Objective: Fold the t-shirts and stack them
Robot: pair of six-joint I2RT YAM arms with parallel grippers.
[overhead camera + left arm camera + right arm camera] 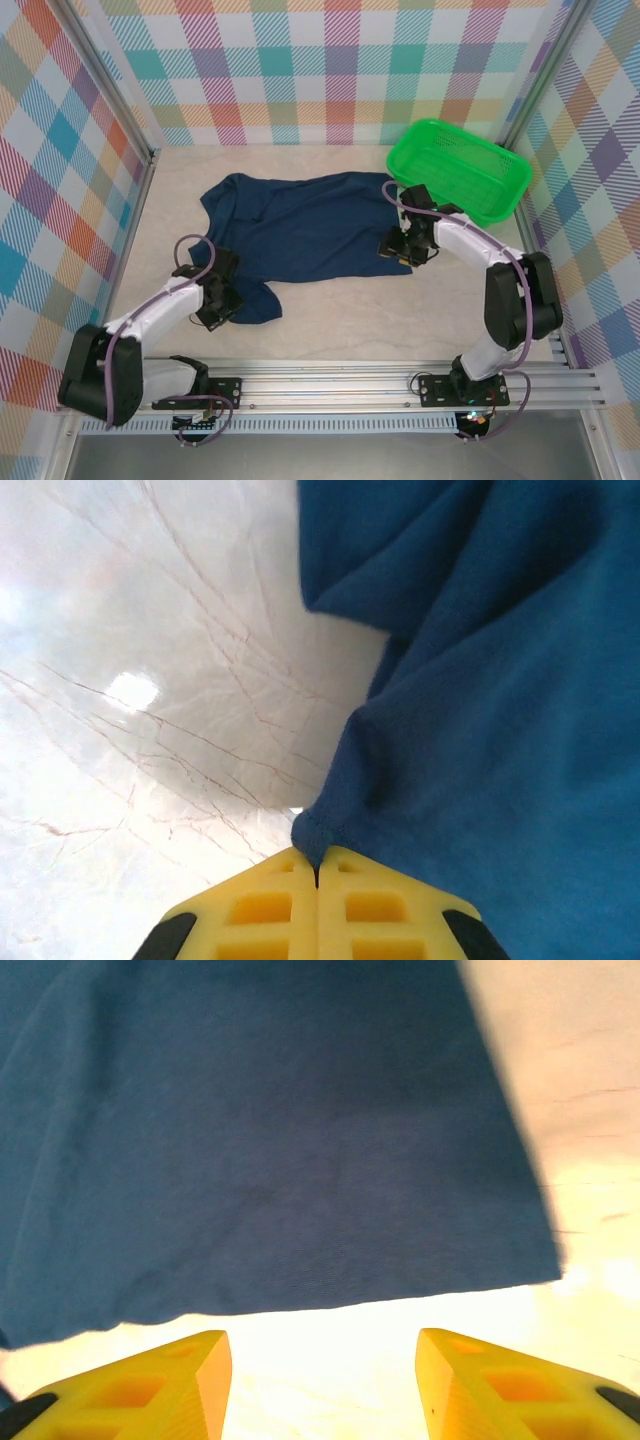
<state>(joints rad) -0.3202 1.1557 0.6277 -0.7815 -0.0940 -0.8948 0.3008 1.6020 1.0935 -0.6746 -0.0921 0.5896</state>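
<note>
Centrally on the bench, the navy t-shirt lies spread; the left claw, closed tight, pinches its near-left hem; the right claw stands open, empty, beside the right hem; finger bases cropped.

No readable text, labels, brands, numbers or signs: none on shirt, basket, table or walls.

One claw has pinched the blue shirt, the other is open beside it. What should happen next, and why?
Probably the right gripper should ease forward and close on the hem of the t-shirt, just ahead of its open jaws. The left gripper is already shut on another edge, so then both could lift it.
</note>
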